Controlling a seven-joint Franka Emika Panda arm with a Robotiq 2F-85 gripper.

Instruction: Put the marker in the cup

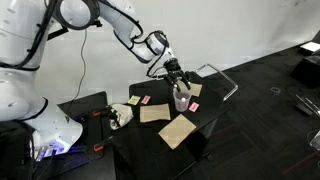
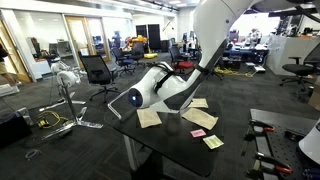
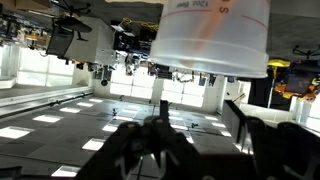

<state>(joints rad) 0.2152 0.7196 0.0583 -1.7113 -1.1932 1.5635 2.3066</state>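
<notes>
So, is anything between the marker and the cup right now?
Nothing visible. In the wrist view an orange streak, apparently the marker, shows through the translucent wall of the cup, so it seems already inside. In an exterior view the gripper hangs right above the cup, nothing between them.

The cup (image 1: 181,99) stands right under the gripper (image 1: 177,73) (cardboard squares (image 1: 153,113) beside).
</notes>
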